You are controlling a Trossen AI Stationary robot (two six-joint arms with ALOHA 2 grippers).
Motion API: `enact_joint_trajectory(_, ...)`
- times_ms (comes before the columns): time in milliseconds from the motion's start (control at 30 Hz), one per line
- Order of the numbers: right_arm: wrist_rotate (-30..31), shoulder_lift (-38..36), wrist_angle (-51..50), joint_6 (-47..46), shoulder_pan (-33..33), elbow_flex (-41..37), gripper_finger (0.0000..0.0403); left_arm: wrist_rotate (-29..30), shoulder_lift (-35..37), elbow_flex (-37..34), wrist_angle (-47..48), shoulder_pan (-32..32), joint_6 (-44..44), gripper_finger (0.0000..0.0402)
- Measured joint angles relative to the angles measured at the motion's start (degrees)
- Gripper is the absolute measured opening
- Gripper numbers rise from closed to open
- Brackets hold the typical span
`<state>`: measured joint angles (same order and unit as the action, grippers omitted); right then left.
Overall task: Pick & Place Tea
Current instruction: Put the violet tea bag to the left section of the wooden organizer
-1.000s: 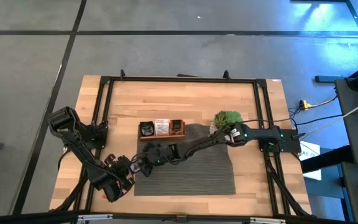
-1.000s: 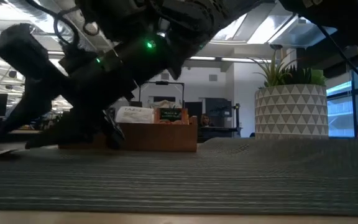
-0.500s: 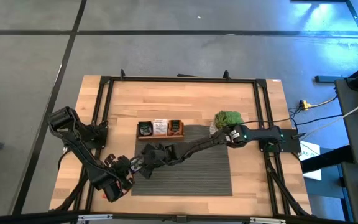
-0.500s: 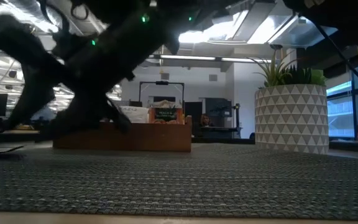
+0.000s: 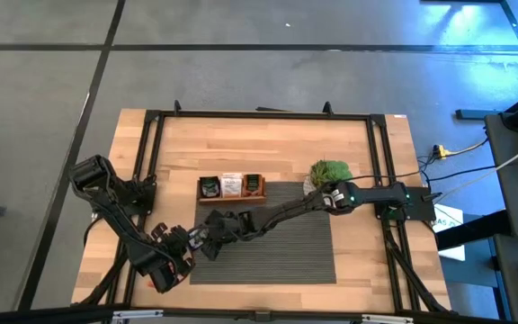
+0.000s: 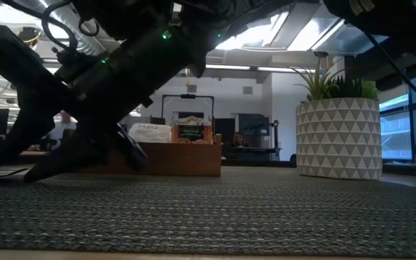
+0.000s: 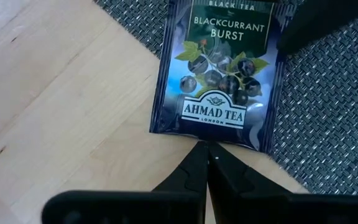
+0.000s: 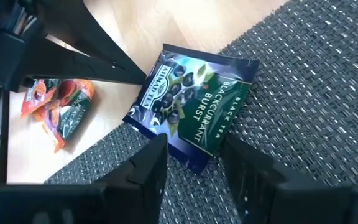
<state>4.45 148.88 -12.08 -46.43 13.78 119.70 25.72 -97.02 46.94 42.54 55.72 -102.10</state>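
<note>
At mat's left edge right claw (image 8: pixel 191 163) moved nearer, apart astride blackcurrant sachet (image 8: pixel 188 104); left claw (image 7: pixel 207 160) together.

A dark blue blackcurrant tea sachet (image 7: pixel 217 68) lies flat just ahead of my shut left pincer (image 7: pixel 207 163), half on grey mat, half on bare wood. My right pincer (image 8: pixel 194 165) stands spread beside its opposite edge. Two orange-green sachets (image 8: pixel 59 107) lie farther off, on wood.
</note>
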Motion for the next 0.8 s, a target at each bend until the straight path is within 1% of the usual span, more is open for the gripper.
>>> enact_joint_trajectory(100,0.0,0.03,-0.02,0.13,-0.07,-0.02,0.0127,0.08,-0.05,-0.03,-0.04,0.13,-0.22,0.0003)
enact_joint_trajectory(300,0.09,0.22,-0.1,3.19,-0.13,0.31,0.0057,-0.07,-0.05,-0.06,0.01,0.11,-0.17,0.0003)
enact_joint_trajectory(433,-0.09,0.29,-0.38,6.58,-0.09,1.51,0.0011,-0.96,1.03,0.97,3.7,0.54,-0.11,0.0003)
enact_joint_trajectory(533,-0.14,0.29,-2.64,9.45,-0.09,3.84,0.0007,-0.79,3.39,2.41,7.58,1.16,-0.15,0.0003)
enact_joint_trajectory(600,-0.09,0.29,-7.14,12.04,-0.14,6.64,0.0006,-0.39,5.09,3.05,9.21,1.77,-0.13,0.0003)
enact_joint_trajectory(667,0.6,0.29,-13.87,16.12,-0.26,10.9,0.0004,0.32,7.13,3.28,10.56,2.56,-0.15,0.0003)
enact_joint_trajectory(733,3.26,0.27,-21.6,20.72,-0.35,15.47,0.0004,2.28,9.43,3.47,10.64,3.53,-0.13,0.0003)
enact_joint_trajectory(800,6.5,-2.84,-23.94,25.89,-0.52,13.41,0.0004,4.64,11.58,3.5,11.08,4.63,-0.11,0.0004)
